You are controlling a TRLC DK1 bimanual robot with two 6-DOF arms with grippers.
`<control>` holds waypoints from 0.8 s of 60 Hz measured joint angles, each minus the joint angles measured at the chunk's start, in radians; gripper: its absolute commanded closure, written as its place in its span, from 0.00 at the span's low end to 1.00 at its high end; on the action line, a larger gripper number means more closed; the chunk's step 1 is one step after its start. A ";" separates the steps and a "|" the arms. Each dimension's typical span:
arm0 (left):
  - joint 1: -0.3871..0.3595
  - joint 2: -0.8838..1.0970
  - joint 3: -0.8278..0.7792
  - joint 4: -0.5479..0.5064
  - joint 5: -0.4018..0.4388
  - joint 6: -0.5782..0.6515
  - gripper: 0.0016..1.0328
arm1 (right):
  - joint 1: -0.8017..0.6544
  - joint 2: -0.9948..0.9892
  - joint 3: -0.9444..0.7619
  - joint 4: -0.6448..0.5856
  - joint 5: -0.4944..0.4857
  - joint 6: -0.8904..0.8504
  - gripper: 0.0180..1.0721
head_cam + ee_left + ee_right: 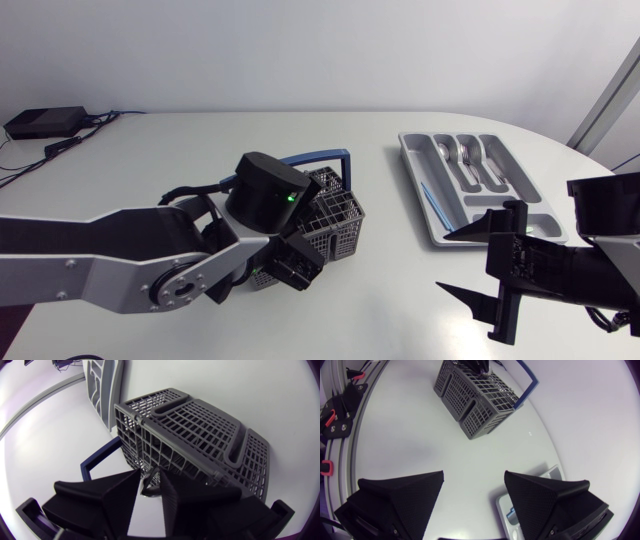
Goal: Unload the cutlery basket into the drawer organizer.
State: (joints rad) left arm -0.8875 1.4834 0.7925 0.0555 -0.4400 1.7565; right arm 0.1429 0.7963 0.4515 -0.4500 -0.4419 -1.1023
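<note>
L tool (149,477) (288,262): positioned over the top of the grey plastic lattice cutlery basket (195,430) (338,225) (472,402). A small dark curved item (148,488) sits at the tool tip, at the basket top; ID unclear. Open/closed state of the L tool: open, fingers apart. In the head view the L arm's wrist covers approx. the left half of the basket. The basket stands on the white bench (200,150) near its centre. Its blue bail handle (325,157) (97,462) (530,385) is on the side away from the L tool. R tool (474,477) (442,262): open, fingers wide apart, nothing between them, hanging over bare bench at the R side and well apart from the basket. The grey moulded plastic drawer organizer (412,165) (102,390) (501,505) lies flat on the bench to the R of the basket, between basket and R arm, with one corner just beside the R tool. Organizer contents: metal spoons (452,153) and other metal cutlery in the long compartments, plus a thin blue item (432,200) in the compartment nearest the basket.
</note>
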 measured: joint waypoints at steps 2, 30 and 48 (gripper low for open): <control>0.001 0.004 -0.001 0.010 -0.006 0.011 0.80 | 0.001 0.000 -0.003 0.000 0.000 0.000 0.17; 0.003 0.031 -0.003 0.108 -0.064 0.081 0.87 | 0.009 -0.037 -0.030 -0.014 0.000 0.003 0.17; -0.002 0.028 -0.031 0.230 -0.067 0.080 0.87 | 0.011 -0.054 -0.035 -0.018 -0.002 0.004 0.17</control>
State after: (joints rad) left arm -0.8898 1.5116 0.7612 0.2855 -0.5072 1.8370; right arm 0.1543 0.7425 0.4168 -0.4683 -0.4438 -1.0985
